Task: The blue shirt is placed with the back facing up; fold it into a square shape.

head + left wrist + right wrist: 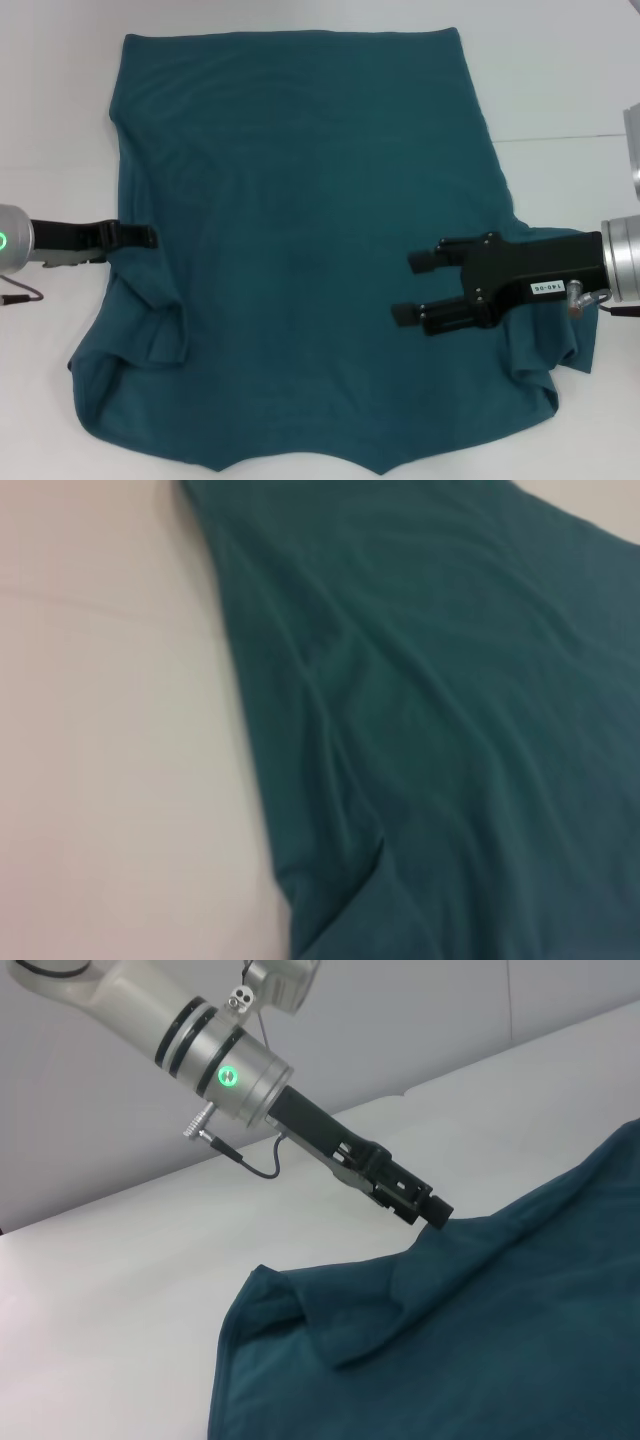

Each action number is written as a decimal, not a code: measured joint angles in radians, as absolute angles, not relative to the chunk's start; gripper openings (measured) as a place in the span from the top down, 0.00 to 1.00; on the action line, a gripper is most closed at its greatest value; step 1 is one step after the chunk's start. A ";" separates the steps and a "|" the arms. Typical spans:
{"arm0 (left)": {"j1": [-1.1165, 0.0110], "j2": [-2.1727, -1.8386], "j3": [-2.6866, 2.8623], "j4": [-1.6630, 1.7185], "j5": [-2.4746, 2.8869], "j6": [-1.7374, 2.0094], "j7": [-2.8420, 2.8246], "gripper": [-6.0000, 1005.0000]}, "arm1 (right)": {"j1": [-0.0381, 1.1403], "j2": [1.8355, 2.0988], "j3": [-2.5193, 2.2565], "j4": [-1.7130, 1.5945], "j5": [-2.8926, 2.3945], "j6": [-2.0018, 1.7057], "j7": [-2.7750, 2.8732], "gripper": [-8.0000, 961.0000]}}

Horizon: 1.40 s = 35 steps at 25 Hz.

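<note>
From the head view, the blue shirt [310, 250] lies flat on the white surface [560, 80]. Its plain side is up. Its long way runs from the robot out toward the far edge of the surface. The sleeves are tucked in on both sides. The right tool [415, 288] hangs over the shirt's right side, near the tucked right sleeve. Its two fingers are apart and hold nothing. They point across the shirt toward its middle. The left tool [150, 236] is at the shirt's left edge, just above the bunched left sleeve. I cannot tell if its fingers are apart or together.

From the left wrist view, only the shirt [450, 710] and the surface [110, 730] show. The shirt's edge has soft folds.

From the right wrist view, the left tool [437, 1214] has its tip just above the shirt's [480, 1340] edge. A small flap of cloth sits just beside it.

Both tools are close to the shirt, one at each long side. I think the next fold goes across the shirt's short way, so each tool needs to grab its own side.
</note>
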<state>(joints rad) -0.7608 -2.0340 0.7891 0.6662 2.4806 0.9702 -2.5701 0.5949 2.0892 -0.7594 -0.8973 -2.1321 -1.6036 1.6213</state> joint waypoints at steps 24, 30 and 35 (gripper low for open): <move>-0.770 -2.041 0.798 0.599 2.487 0.918 -2.545 0.14 | 0.630 2.091 -0.759 -0.859 -2.132 -1.590 1.612 0.08; -0.783 -2.046 0.794 0.581 2.479 0.913 -2.505 0.15 | 0.628 2.091 -0.759 -0.859 -2.132 -1.592 1.612 0.08; -0.785 -2.048 0.793 0.577 2.476 0.904 -2.493 0.26 | 0.624 2.091 -0.759 -0.857 -2.132 -1.591 1.612 0.08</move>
